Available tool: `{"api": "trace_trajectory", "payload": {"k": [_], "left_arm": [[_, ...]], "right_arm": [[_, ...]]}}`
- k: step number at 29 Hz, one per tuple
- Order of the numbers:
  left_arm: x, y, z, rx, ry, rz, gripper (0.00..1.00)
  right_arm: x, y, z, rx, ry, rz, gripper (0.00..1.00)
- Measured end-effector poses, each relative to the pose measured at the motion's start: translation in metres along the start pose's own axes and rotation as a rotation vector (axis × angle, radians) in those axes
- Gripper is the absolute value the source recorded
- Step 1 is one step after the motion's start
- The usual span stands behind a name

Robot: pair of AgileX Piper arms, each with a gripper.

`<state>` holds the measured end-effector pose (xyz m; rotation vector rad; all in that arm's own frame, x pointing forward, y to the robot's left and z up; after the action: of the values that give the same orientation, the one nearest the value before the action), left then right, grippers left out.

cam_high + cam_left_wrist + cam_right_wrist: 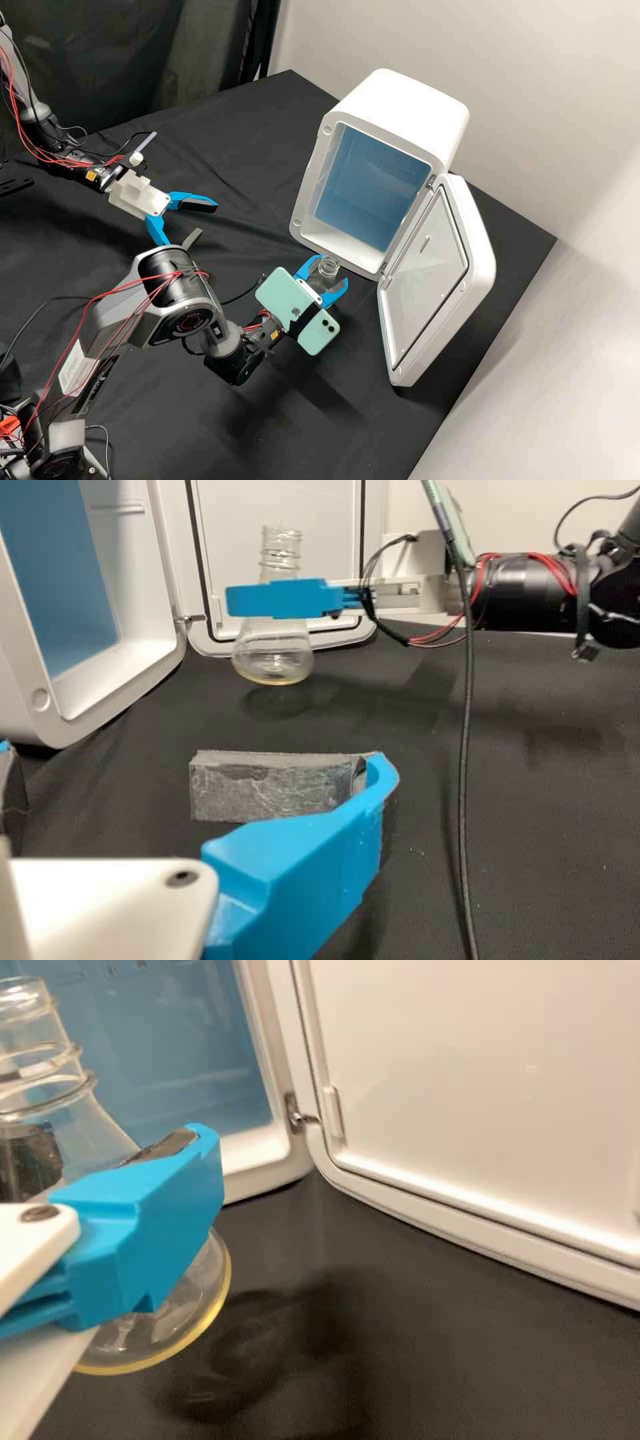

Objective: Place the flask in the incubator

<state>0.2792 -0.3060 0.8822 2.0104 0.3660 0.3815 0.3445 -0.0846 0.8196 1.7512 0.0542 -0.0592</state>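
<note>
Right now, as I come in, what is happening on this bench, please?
The right claw is shut on a clear glass flask and holds it upright just in front of the white incubator. The incubator's door stands wide open, and the flask is not yet inside. The left claw is open and holds nothing, farther back over the black bench.

- A white box-shaped incubator with a pale blue interior stands on the black-clothed bench, its door swung open.
- The right gripper clasps a clear glass flask just before the incubator's lower rim.
- The left gripper hangs well apart, fingers spread.
</note>
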Motion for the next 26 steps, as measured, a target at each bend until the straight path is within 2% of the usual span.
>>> {"api": "trace_trajectory", "payload": {"k": [4,7,10,17,26], "left_arm": [[-0.001,0.0021,0.001,0.001,-0.003,0.007,1.0],[-0.001,0.0029,0.002,0.003,-0.007,0.01,1.0],[-0.001,0.0038,0.004,0.017,-0.025,0.009,1.0],[-0.002,0.0039,0.005,0.02,-0.029,0.008,1.0],[-0.002,0.0036,0.006,0.022,-0.034,0.007,1.0]], "right_arm": [[0.01,-0.001,-0.001,0.001,0.013,0.011,0.0],[0.017,-0.002,-0.001,0.004,0.008,0.015,0.0],[0.022,-0.002,-0.001,0.003,0.01,0.018,0.0],[0.025,-0.001,0.002,0.007,-0.01,0.026,0.0],[0.025,-0.001,0.002,0.007,-0.01,0.026,0.0]]}}
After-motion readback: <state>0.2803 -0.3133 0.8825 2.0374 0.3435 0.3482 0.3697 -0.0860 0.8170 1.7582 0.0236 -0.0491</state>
